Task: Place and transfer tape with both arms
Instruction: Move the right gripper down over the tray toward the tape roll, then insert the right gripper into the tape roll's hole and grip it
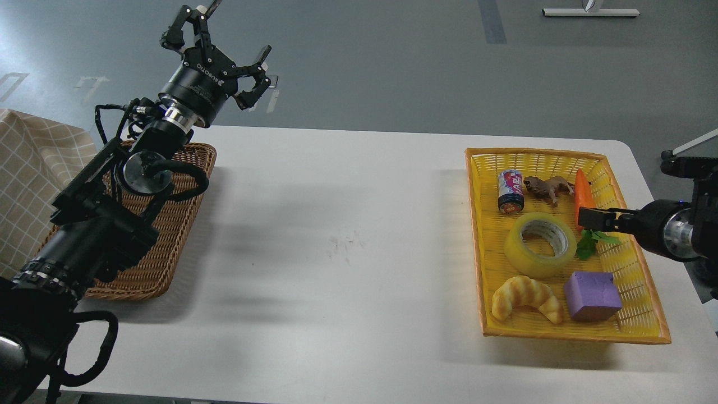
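Tape roll (539,244): lying flat in the yellow basket (634,331), between can (510,192) and croissant (526,298).
Handling: probably light, stiff, slick-sided; grip across rim and core.
Left claw (227,47): raised, spread wide, empty.
Right claw (583,217): beside the roll, opening unclear.
Writing: "ROBOTIQ" on left wrist; can label unreadable.
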Controlling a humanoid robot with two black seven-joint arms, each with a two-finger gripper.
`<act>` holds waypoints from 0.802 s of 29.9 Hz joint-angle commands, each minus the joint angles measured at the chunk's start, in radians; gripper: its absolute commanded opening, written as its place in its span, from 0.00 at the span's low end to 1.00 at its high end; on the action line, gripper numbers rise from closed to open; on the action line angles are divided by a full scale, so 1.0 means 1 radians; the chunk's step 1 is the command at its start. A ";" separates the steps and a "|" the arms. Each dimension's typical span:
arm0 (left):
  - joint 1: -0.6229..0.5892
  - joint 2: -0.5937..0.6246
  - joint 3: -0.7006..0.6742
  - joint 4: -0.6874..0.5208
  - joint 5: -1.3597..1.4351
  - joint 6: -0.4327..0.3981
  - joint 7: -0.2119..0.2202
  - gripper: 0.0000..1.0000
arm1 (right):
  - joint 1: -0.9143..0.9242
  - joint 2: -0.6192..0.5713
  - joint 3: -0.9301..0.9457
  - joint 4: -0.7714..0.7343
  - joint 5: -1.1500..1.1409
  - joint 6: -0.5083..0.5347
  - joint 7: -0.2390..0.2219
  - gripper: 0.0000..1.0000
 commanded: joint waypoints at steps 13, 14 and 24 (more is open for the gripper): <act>0.000 0.006 -0.001 0.000 0.000 0.000 0.000 0.98 | 0.042 0.114 -0.080 -0.082 -0.083 0.000 0.000 0.99; -0.002 0.006 -0.001 0.000 0.000 0.000 0.000 0.98 | 0.042 0.117 -0.080 -0.082 -0.083 0.000 0.000 0.98; -0.002 0.006 -0.003 0.000 0.000 0.000 0.000 0.98 | 0.041 0.129 -0.115 -0.097 -0.096 0.000 0.000 0.98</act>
